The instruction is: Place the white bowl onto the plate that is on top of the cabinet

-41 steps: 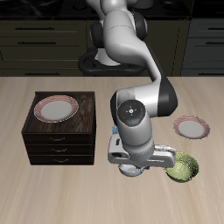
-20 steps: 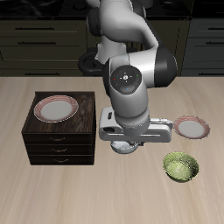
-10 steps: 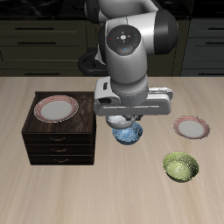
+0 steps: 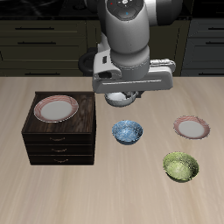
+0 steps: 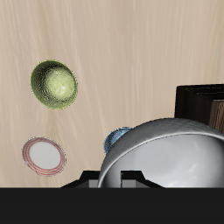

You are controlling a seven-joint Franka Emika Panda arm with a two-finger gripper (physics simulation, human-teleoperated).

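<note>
My gripper (image 4: pixel 122 100) is lifted well above the table, shut on the white bowl (image 4: pixel 123 99), which shows as a pale rim under the hand. In the wrist view the white bowl (image 5: pixel 163 154) is a large grey-white dome held right at the fingers (image 5: pixel 131 179). The plate (image 4: pixel 54 108) with the striped rim lies on top of the dark brown cabinet (image 4: pixel 59 145), off to the side of my gripper and lower. A corner of the cabinet (image 5: pixel 199 103) shows in the wrist view; the plate is hidden there.
A blue-and-white patterned bowl (image 4: pixel 128 132) sits on the table below my gripper, beside the cabinet. A yellow-green bowl (image 4: pixel 181 166) stands nearer the front edge. A pinker plate (image 4: pixel 192 128) lies on the table beyond it. All three show in the wrist view too.
My gripper has risen from the table with the white bowl in it and moved back a little. The blue patterned bowl beneath it has come into view.
</note>
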